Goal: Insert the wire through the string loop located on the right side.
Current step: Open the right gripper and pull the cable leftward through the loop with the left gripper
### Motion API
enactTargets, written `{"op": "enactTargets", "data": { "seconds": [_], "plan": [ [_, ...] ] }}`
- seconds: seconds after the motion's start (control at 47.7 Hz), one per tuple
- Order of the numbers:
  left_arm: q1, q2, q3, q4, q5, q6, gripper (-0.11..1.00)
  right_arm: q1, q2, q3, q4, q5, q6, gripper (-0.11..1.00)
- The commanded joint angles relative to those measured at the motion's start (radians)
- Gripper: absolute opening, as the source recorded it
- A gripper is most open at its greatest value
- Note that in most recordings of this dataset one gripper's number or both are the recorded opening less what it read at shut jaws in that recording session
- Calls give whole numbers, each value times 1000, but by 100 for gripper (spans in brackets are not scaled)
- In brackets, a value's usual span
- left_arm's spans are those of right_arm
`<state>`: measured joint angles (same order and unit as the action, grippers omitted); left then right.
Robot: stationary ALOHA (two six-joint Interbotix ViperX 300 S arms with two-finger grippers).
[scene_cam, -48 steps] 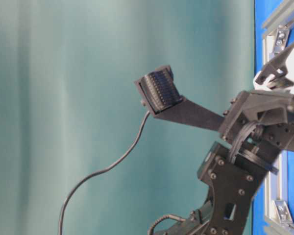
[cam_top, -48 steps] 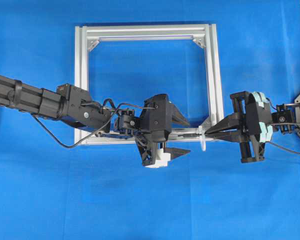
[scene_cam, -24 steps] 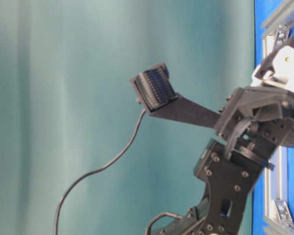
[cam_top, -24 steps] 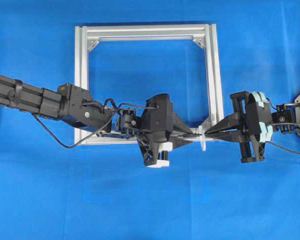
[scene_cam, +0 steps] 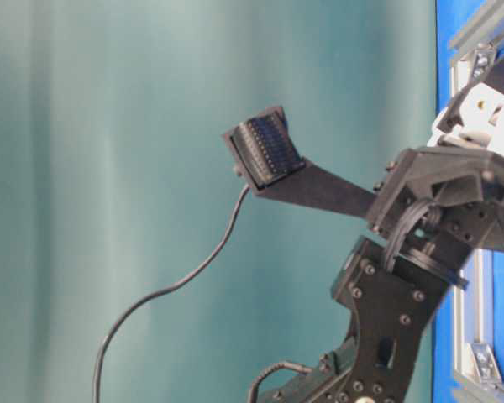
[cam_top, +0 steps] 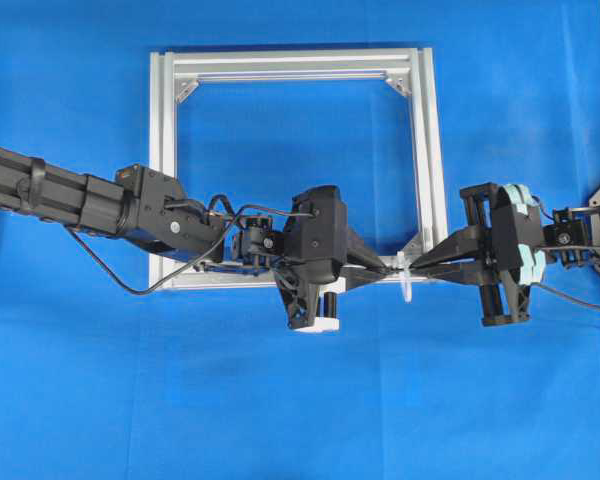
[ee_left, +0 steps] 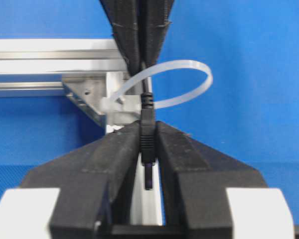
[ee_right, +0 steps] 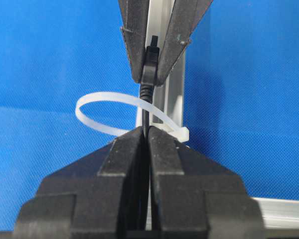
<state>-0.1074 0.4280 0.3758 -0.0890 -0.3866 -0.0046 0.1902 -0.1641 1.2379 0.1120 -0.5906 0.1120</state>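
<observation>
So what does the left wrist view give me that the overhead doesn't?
Only the left wrist view shows the left end effector clamped on the wire at its plug end, with the wire running through the string loop into the right end effector. Only the overhead shows the whole aluminium frame and both arms. Both show the two end effectors meeting at the loop by the frame's lower right corner.

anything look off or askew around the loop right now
Nothing stands out. The wire runs straight through the string loop, with the left tool and right tool each shut on it either side. The frame lies flat.
</observation>
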Motion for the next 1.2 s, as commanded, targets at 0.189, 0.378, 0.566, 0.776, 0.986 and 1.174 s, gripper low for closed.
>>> {"op": "enactTargets", "data": {
  "seconds": [0.189, 0.378, 0.566, 0.776, 0.986, 1.174],
  "plan": [
    [-2, -23, -11, 2, -3, 0, 8, -2, -15, -9, -2, 5, 0, -4],
    [-2, -23, -9, 2, -3, 0, 8, -2, -15, -9, 0, 11, 9, 2],
    [-2, -34, 3, 2, -3, 0, 8, -2, -15, -9, 8, 25, 14, 49],
    [-5, -86, 57, 2, -3, 0, 8, -2, -15, -9, 8, 28, 14, 94],
    [-17, -202, 179, 2, -3, 2, 8, -2, -15, -11, 6, 38, 14, 93],
    [-25, -311, 331, 2, -11, -14, 8, -2, -15, -11, 5, 38, 11, 93]
  ]
}}
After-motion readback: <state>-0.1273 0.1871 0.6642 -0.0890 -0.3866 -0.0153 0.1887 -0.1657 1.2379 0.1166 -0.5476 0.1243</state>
